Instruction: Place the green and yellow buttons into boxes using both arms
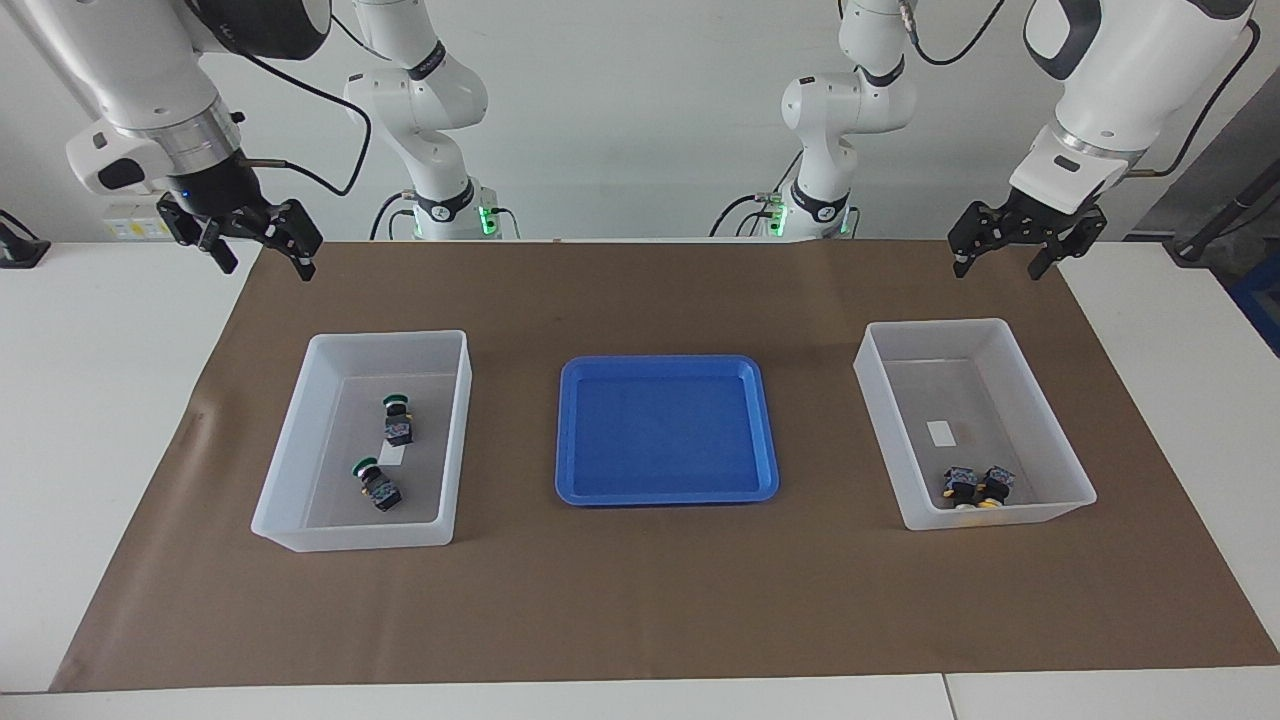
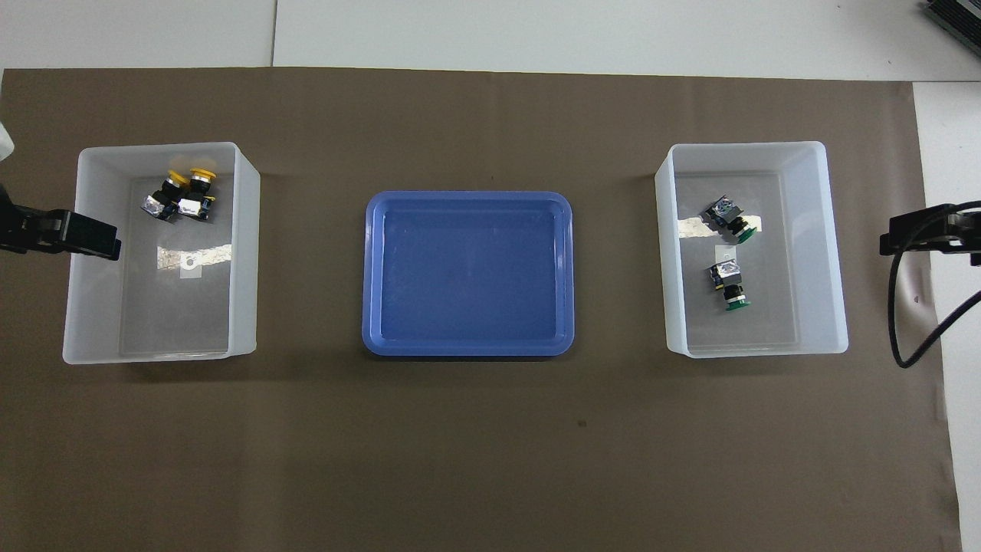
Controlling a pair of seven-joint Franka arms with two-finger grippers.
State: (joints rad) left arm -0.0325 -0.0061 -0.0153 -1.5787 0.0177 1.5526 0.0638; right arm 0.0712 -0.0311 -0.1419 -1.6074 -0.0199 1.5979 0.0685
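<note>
Two green buttons point(image 1: 398, 418) point(image 1: 376, 484) lie in the box point(image 1: 390, 338) toward the right arm's end; the overhead view shows them too point(image 2: 733, 219) point(image 2: 730, 286). Two yellow buttons point(image 1: 978, 487) lie side by side, touching, in the box point(image 1: 940, 327) toward the left arm's end, in its corner farthest from the robots point(image 2: 182, 195). My right gripper point(image 1: 265, 262) hangs open and empty in the air over the mat's edge by its box. My left gripper point(image 1: 1000, 266) hangs open and empty over the mat's edge by its box.
A shallow blue tray point(image 1: 665, 365) sits empty between the two boxes, mid-table. A brown mat point(image 1: 640, 600) covers the table. Black cables hang from both arms.
</note>
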